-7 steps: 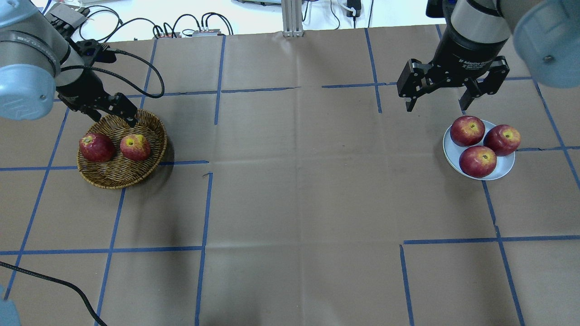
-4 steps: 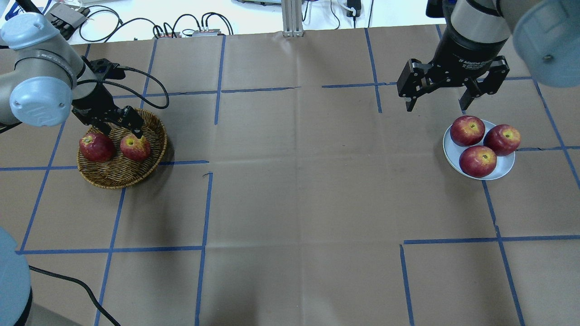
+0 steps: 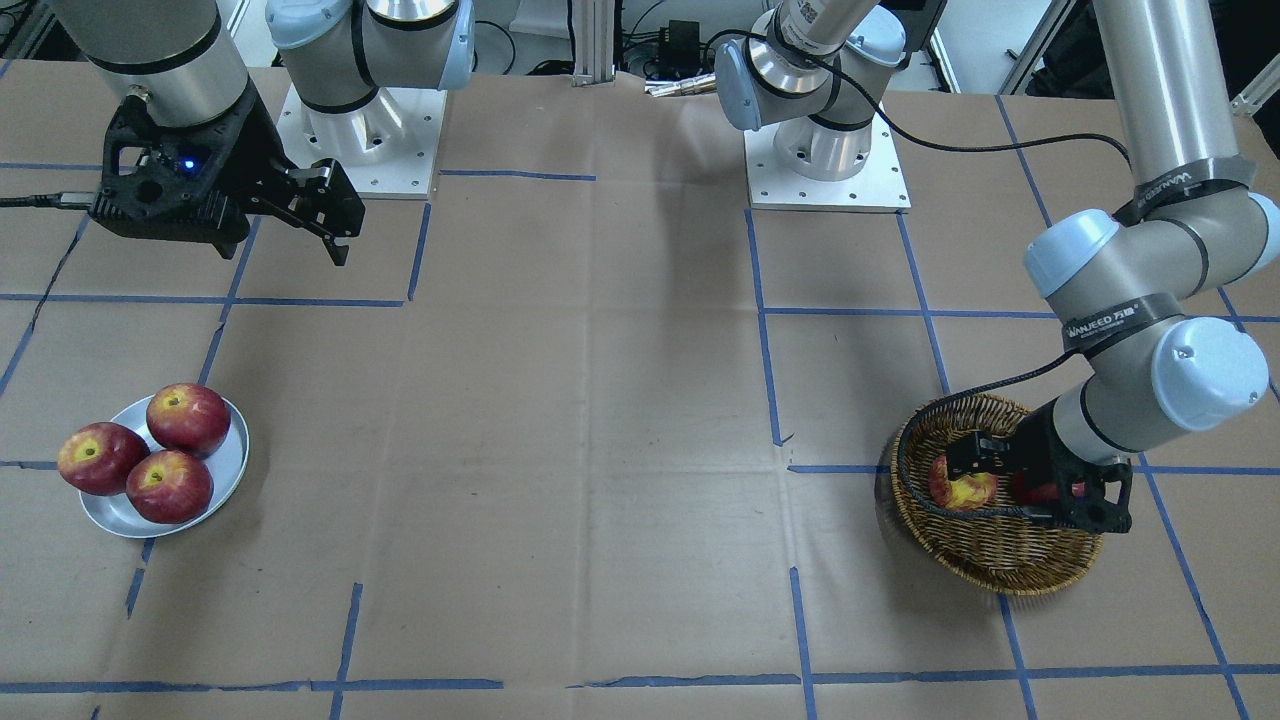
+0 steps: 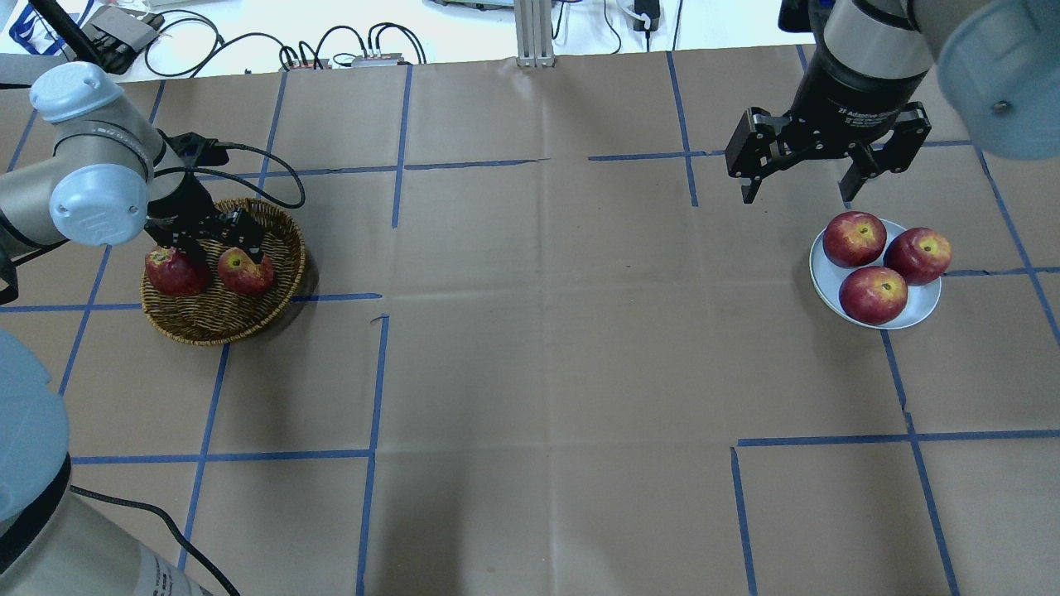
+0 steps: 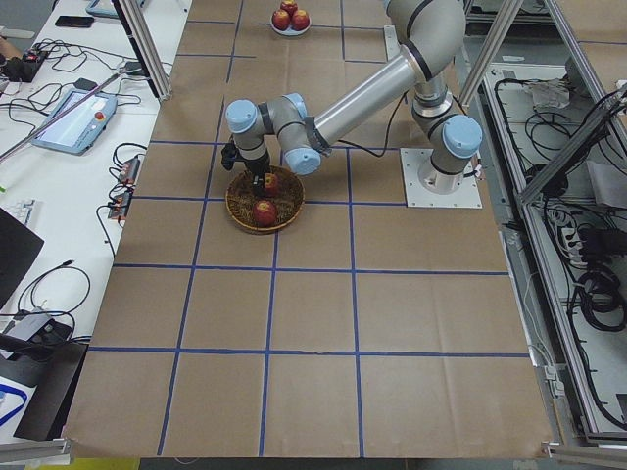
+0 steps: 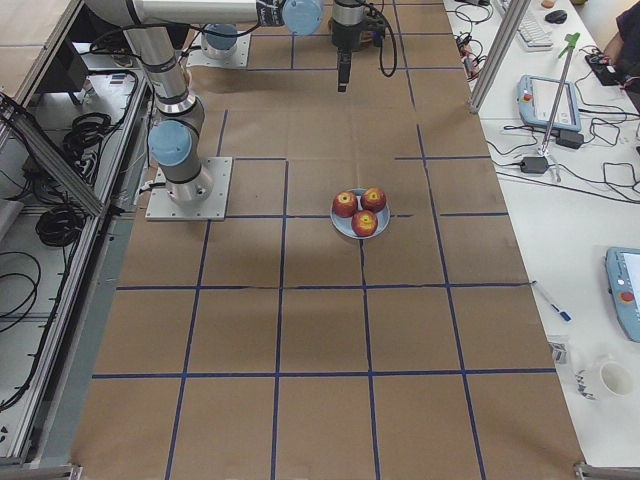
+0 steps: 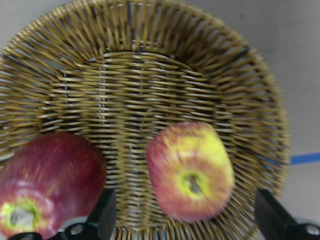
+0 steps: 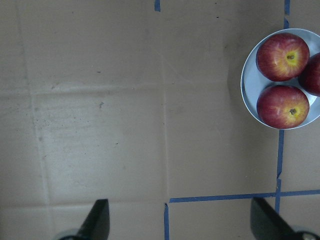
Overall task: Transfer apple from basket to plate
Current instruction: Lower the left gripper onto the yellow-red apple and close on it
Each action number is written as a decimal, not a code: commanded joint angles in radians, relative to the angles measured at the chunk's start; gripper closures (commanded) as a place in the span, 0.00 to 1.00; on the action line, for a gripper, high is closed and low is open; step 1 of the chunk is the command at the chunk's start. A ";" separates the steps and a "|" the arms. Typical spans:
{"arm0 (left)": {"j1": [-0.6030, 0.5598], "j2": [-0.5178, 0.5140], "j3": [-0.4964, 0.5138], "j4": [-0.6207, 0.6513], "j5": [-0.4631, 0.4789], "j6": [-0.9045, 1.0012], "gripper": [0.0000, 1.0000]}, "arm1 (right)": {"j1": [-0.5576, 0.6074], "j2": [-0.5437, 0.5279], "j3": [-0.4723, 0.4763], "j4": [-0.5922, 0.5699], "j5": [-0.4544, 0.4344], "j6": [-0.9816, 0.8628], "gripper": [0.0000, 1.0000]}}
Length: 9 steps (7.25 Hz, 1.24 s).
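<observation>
The apple (image 4: pixel 245 271), red with big yellow patches, lies in the wicker basket (image 4: pixel 207 327) at the table's left, beside a dark red apple (image 4: pixel 170 273). My left gripper (image 4: pixel 228 247) is open and low over the basket, just above the two apples. In the left wrist view the apple (image 7: pixel 190 170) lies between the two fingertips, with the dark one (image 7: pixel 45 180) at the left. The metal plate (image 4: pixel 919 310) at the right holds three red apples. My right gripper (image 4: pixel 799 194) is open and empty, hovering beyond the plate's far left side.
Blue tape lines grid the brown paper table cover. The left arm's cable (image 4: pixel 265 178) loops over the basket's far rim. Cables and boxes (image 4: pixel 348 50) lie past the table's far edge.
My left arm has swung toward me and lowered its open gripper into the basket, down over the apples. The right arm, the plate and all apples have stayed put.
</observation>
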 commanded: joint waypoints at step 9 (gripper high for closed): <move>-0.303 0.128 0.045 -0.146 0.003 -0.350 0.62 | 0.002 0.000 0.000 -0.002 0.001 0.000 0.00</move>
